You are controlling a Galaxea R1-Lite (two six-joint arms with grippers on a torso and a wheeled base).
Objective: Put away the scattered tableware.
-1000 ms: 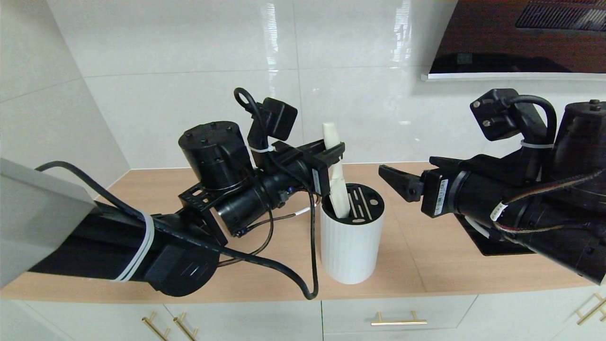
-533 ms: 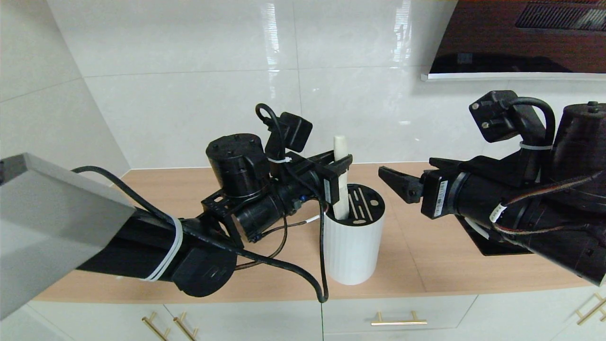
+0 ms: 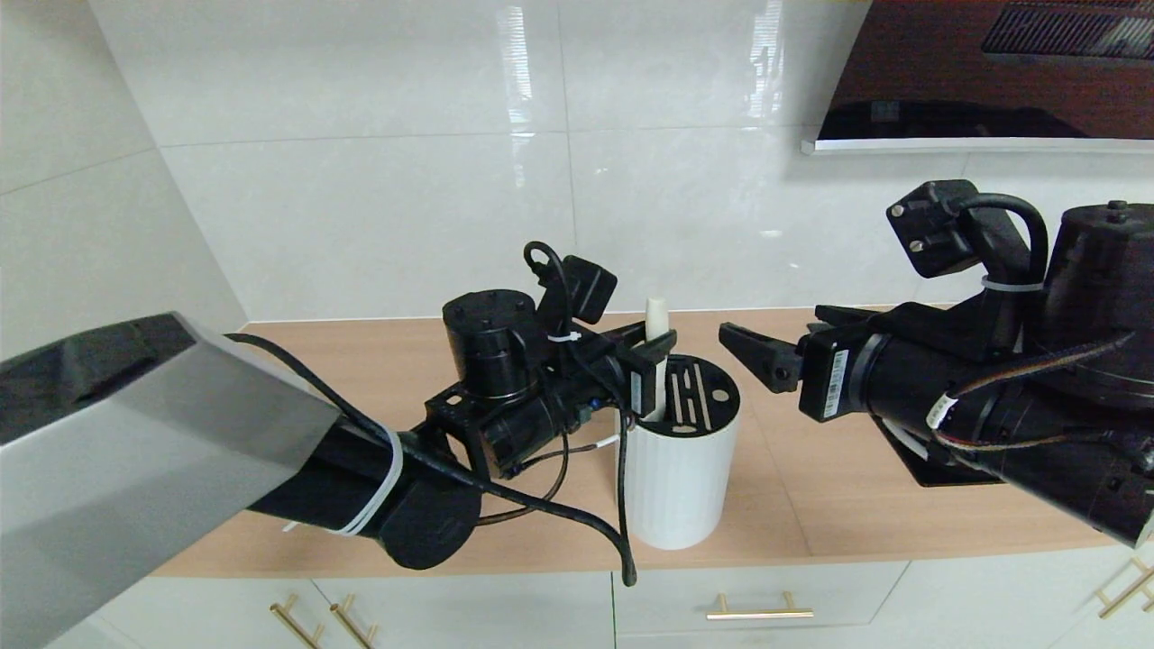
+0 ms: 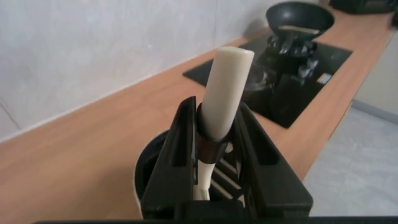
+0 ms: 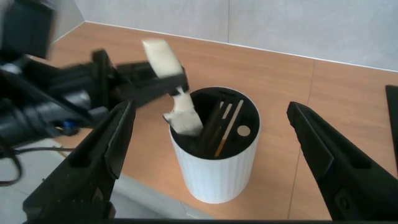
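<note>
So the left gripper is clamping its fingers around the cream-handled utensil, gripping it partway down the handle, and the bottom end is already poking into the open section of the black slotted top on the white holder. The working end is hiding inside the holder, so what kind of utensil it is can't be made out. The holder is standing upright on the wooden counter, near the front edge. The right gripper is hovering just beside the holder on the other side, fingers spread wide and holding nothing. Looks like the robot is working on the drop-in step for this piece. Next up it's probably needing to let go once the utensil is sitting deep enough, then pull straight up without snagging the handle or tipping the holder.
</note>
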